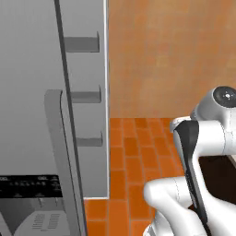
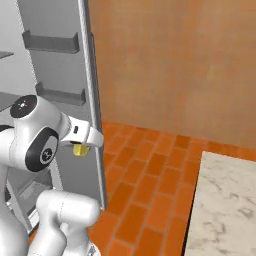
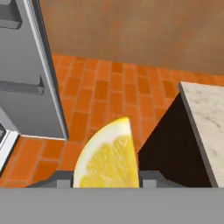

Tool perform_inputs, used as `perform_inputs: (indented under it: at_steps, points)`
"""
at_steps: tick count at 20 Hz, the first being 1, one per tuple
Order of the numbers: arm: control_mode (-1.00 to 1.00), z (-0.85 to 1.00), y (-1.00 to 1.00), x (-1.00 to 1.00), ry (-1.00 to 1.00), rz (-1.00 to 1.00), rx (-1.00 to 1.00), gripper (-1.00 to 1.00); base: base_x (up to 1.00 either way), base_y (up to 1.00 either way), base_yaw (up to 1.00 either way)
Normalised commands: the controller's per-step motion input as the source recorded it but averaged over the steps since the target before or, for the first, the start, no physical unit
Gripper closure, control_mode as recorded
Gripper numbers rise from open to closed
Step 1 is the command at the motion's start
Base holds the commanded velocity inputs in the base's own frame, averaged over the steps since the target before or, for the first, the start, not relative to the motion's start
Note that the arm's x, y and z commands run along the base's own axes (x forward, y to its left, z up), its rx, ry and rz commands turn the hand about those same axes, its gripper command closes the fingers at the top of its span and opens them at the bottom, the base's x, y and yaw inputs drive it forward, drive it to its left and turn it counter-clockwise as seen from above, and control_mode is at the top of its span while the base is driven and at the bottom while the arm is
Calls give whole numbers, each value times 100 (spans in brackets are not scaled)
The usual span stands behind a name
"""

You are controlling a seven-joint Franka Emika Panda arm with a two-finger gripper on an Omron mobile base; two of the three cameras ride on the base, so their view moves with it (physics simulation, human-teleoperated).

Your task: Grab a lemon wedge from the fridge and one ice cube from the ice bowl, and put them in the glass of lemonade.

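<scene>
My gripper is shut on the lemon wedge, a bright yellow slice standing upright between the two dark fingertips, over the brick floor. From the right base view the wedge hangs as a small yellow piece under the hand, just in front of the open fridge door's edge. The grey fridge stands on the left with its door swung open, door shelves showing. The fridge door is to the left of the hand. The ice bowl and the glass of lemonade are out of view.
A pale marble counter lies to the right, with its dark cabinet side below the top. Orange brick floor spreads between fridge and counter, with an orange wall behind. The black dispenser panel sits low on the fridge's front.
</scene>
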Motion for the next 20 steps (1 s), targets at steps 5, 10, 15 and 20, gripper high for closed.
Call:
perform_inputs:
  at_steps: [5,10,15,20]
  points:
    - [100,0,0,0,0,0,0,100,-100,-4,-40]
    - [100,0,0,0,0,0,0,100,-100,0,-17]
    - [100,0,0,0,0,0,0,100,-100,0,-2]
    - [100,0,0,0,0,0,0,100,-100,19,35]
